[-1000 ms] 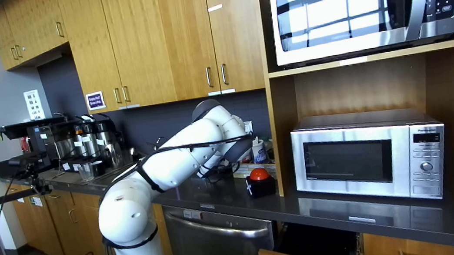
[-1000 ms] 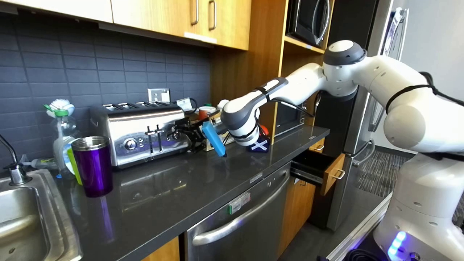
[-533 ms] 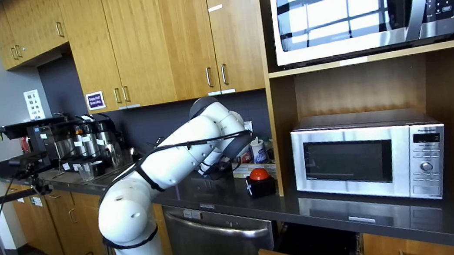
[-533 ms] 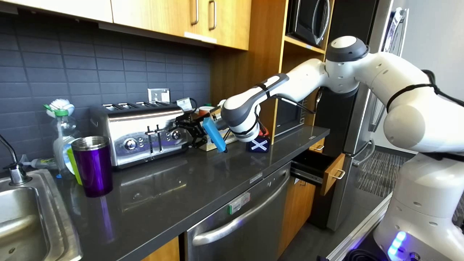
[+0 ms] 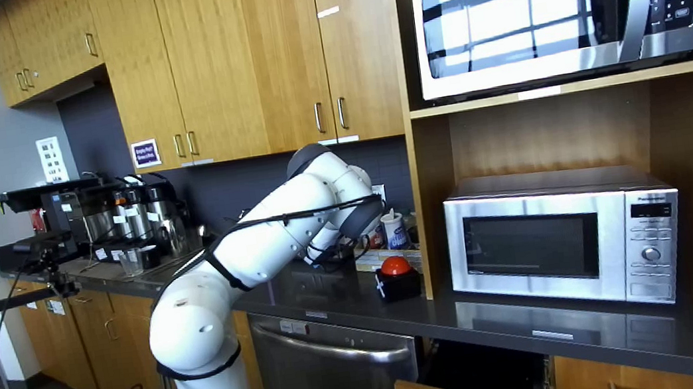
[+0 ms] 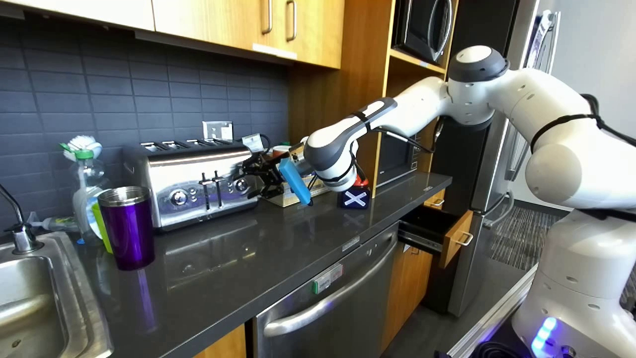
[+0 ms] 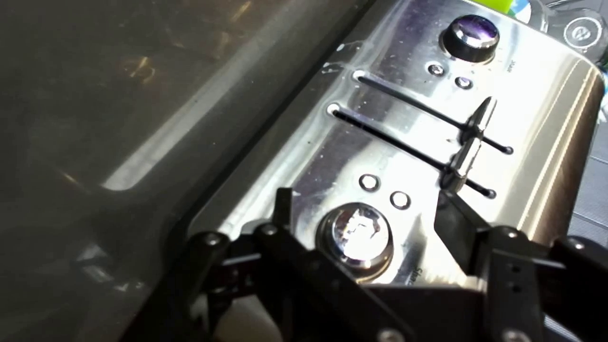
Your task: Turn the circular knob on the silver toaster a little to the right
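Observation:
The silver toaster (image 6: 169, 174), with a dark top, stands against the tiled wall. Its near circular knob (image 7: 359, 235) appears between my fingers in the wrist view, with a gap visible on either side. My gripper (image 7: 366, 216) is open and holds nothing; whether the tips reach as deep as the knob I cannot tell. In an exterior view the gripper (image 6: 248, 183) is at the toaster's right end, just beside that knob (image 6: 241, 185). A far knob (image 7: 472, 35) and two levers (image 7: 468, 161) are on the same front. The arm hides the toaster in an exterior view (image 5: 297, 228).
A purple tumbler (image 6: 126, 228) and a spray bottle (image 6: 85, 194) stand left of the toaster, by the sink (image 6: 30, 298). Right of the gripper are a wooden box (image 6: 293, 194) and a red button on a dark base (image 6: 354, 198). A drawer (image 6: 457, 238) hangs open below.
My gripper has shifted slightly up, uncovering more of the near knob in an exterior view. The arm's elbow has risen a little. The toaster has not moved.

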Motion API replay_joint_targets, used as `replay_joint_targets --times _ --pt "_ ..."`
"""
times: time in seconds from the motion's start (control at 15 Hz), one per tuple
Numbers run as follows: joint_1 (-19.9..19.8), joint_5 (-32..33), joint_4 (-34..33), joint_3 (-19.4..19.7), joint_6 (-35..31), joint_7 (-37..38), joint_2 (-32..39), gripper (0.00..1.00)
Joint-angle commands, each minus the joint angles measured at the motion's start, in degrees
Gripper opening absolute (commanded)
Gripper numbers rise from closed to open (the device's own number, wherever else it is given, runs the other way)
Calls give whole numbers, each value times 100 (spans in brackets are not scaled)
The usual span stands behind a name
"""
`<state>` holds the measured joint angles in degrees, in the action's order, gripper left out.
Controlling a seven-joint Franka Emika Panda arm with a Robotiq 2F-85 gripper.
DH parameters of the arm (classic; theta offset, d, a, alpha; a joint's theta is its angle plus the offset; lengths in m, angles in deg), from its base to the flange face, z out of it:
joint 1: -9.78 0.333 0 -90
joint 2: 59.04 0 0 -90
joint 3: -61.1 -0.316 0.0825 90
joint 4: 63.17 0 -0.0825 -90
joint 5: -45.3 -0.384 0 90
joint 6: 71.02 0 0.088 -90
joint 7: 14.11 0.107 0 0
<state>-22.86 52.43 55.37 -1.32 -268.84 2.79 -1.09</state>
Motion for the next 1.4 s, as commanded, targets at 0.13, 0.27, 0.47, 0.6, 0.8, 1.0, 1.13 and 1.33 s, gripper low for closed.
replay_joint_targets --times 0.13,0.27,0.47,0.6,0.8,1.0,1.13,1.33 --pt "-37 -222 147 -4 0 -48 -206 30" --pt "-33 -240 188 12 -50 -43 -221 15" --pt "-32 -247 171 8 -3 -38 -244 61" --pt "-30 -247 175 13 -2 -39 -242 71" --pt "-37 -243 179 6 -2 -39 -239 90" --pt "-34 -246 168 11 -2 -40 -249 100" --pt "-34 -258 169 15 -2 -31 -265 98" --pt "-36 -261 163 18 -2 -33 -264 68"
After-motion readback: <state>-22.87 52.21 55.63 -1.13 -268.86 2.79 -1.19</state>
